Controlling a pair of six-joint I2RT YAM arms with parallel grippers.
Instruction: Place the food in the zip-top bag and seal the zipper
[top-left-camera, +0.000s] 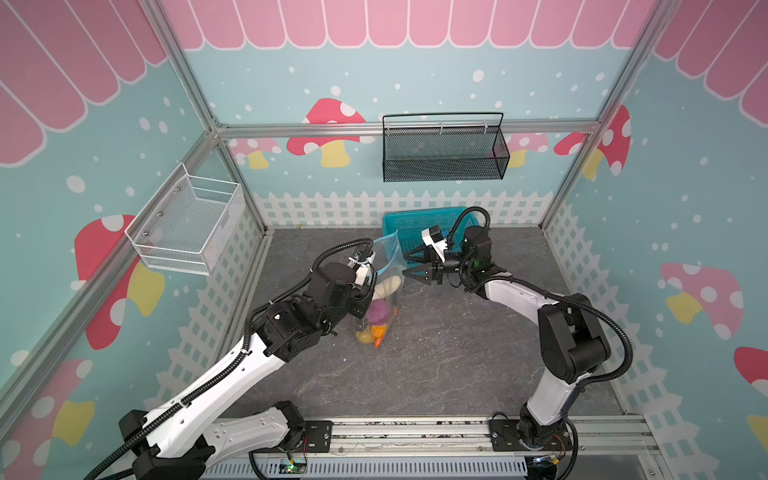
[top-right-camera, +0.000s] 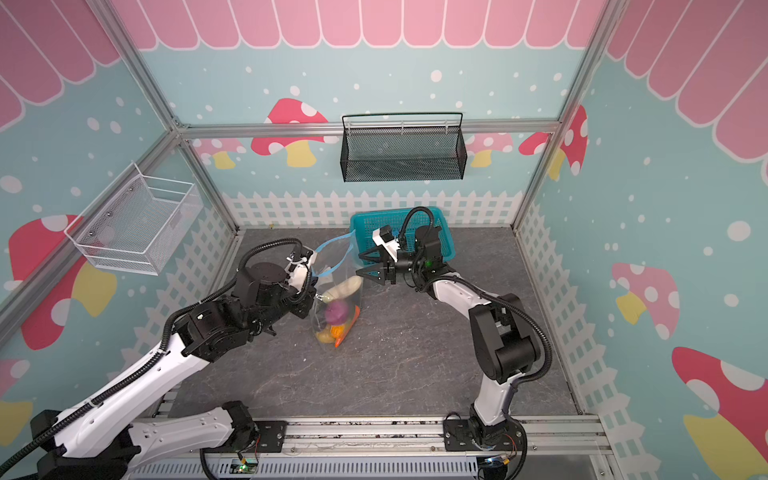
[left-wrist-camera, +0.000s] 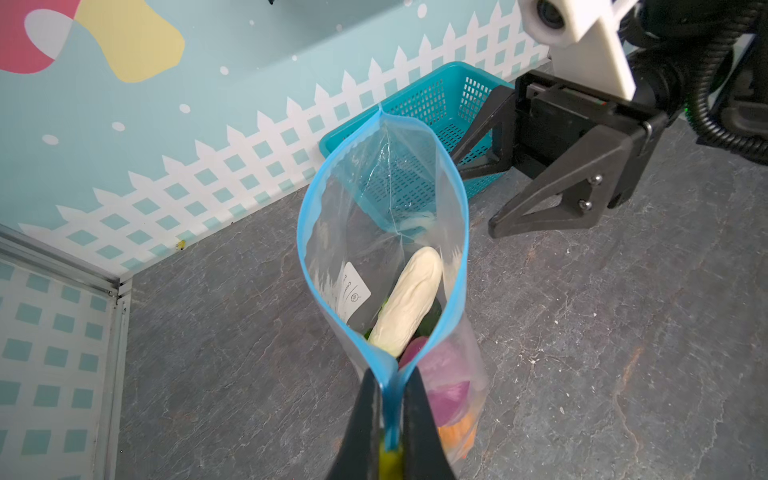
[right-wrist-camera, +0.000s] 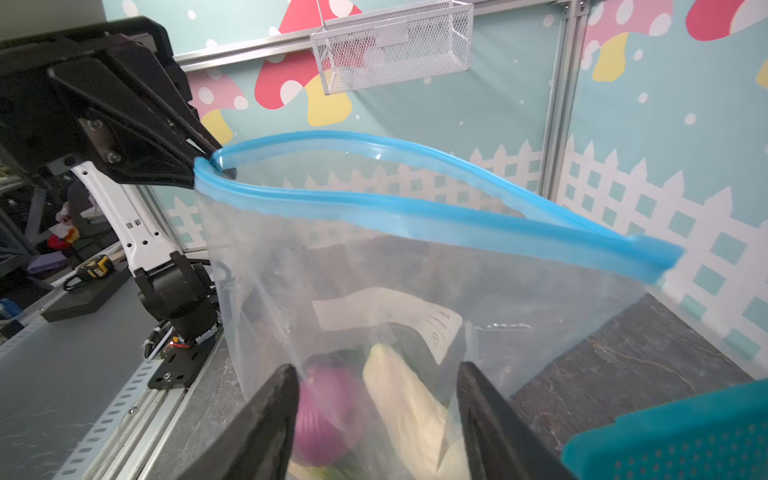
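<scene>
Just left of the middle in both top views, the left gripper is pinching one end of the zipper, the blue strip along the mouth of the zip-top bag. Its two black fingers are squeezing together on the strip. The yellow slider tab is sitting between them at the bottom edge of the left wrist view. The bag is standing up in the middle of the top views, with its bottom on the grey table, and its mouth is gaping wide open. Food is lying inside it. A white radish is leaning up, a purple onion is sitting below it, and an orange carrot and a yellow potato are lying at the bottom. Just right of the bag, the right gripper is hanging with its fingers apart and holding nothing. Above it in the picture, a teal basket is sitting by the white fence.
</scene>
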